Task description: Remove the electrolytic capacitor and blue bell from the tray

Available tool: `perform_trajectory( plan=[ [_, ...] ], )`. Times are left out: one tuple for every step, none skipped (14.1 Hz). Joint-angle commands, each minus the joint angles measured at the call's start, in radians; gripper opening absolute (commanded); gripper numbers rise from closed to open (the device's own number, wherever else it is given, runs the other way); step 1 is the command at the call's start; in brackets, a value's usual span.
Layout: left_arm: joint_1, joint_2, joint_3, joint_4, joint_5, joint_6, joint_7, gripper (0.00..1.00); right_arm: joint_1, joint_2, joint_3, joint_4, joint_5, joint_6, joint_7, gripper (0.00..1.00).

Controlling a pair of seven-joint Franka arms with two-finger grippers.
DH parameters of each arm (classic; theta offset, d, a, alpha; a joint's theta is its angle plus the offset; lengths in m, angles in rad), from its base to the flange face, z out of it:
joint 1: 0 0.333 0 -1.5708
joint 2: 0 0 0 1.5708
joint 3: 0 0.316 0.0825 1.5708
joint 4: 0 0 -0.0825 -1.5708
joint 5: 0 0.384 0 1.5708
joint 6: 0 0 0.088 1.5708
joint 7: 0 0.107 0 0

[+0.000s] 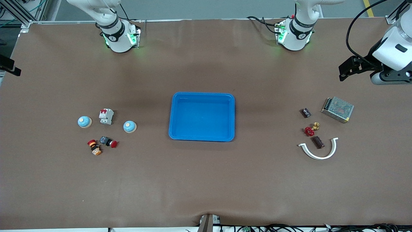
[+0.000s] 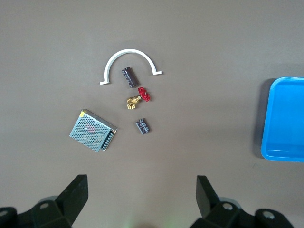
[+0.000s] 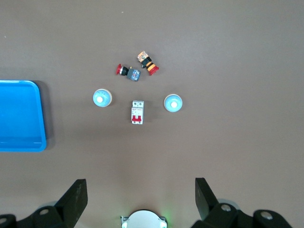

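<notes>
Nearest the front camera at the left arm's end of the table, a white curved bracket (image 1: 318, 151) is laid, and one dark electrolytic capacitor (image 1: 318, 142) lies on its side within the curve; a red-handled brass valve (image 1: 311, 129) sits just beside it, farther from the camera. A second, shorter capacitor (image 1: 305, 112) is found farther still, near a metal mesh-covered power supply (image 1: 337, 109). At the right arm's end, two red-capped push buttons (image 1: 102, 144) are nearest the camera, then the two blue bells (image 1: 129, 126) (image 1: 84, 121) with a white circuit breaker (image 1: 106, 116) between them. The tray (image 1: 202, 96) stands in the middle of the table and nothing is seen in it, so the task's things are judged to be already out of it. The capacitors are judged light, rigid and smooth-sided; being cylinders on their sides, they could roll, and would best be pinched across the barrel near its middle, with the leads avoided. The bells are judged light but hard and domed, so the fingers might slip off the crown; the rim just above the pale base looks the surer hold. The left gripper (image 1: 346, 71) is held over the bare table edge at its own end, its fingers (image 2: 76, 192) spread wide and holding nothing. The right gripper (image 3: 140, 194) is only partly in the front view and waits above the table near its own base, fingers likewise spread and empty.
</notes>
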Motion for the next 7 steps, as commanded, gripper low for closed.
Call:
perform_trajectory(
  plan=[
    [0.001, -0.013, 0.003, -0.015, -0.022, 0.004, 0.019, 1.0, -0.009, -0.007, 0.017, -0.003, 0.01, 0.012, 0.028, 1.0],
    [0.004, -0.013, 0.003, -0.015, -0.022, 0.002, 0.019, 1.0, -0.003, -0.008, 0.016, -0.024, 0.01, 0.026, 0.028, 1.0],
    [0.006, -0.014, 0.003, -0.016, -0.022, 0.002, 0.019, 1.0, 0.015, -0.019, 0.016, -0.055, -0.004, 0.052, 0.028, 1.0],
    [0.006, -0.017, 0.003, -0.016, -0.022, 0.002, 0.019, 1.0, 0.041, -0.04, 0.01, -0.103, -0.03, 0.085, 0.028, 1.0],
    [0.008, -0.019, 0.003, -0.016, -0.022, 0.002, 0.019, 1.0, 0.082, -0.063, -0.025, -0.157, -0.039, 0.13, 0.03, 1.0],
    [0.008, -0.019, 0.003, -0.016, -0.022, 0.001, 0.019, 1.0, 0.13, -0.088, -0.067, -0.2, -0.041, 0.162, 0.031, 1.0],
    [0.008, -0.019, 0.003, -0.016, -0.022, 0.001, 0.019, 1.0, 0.142, -0.093, -0.082, -0.211, -0.041, 0.17, 0.034, 1.0]
  ],
)
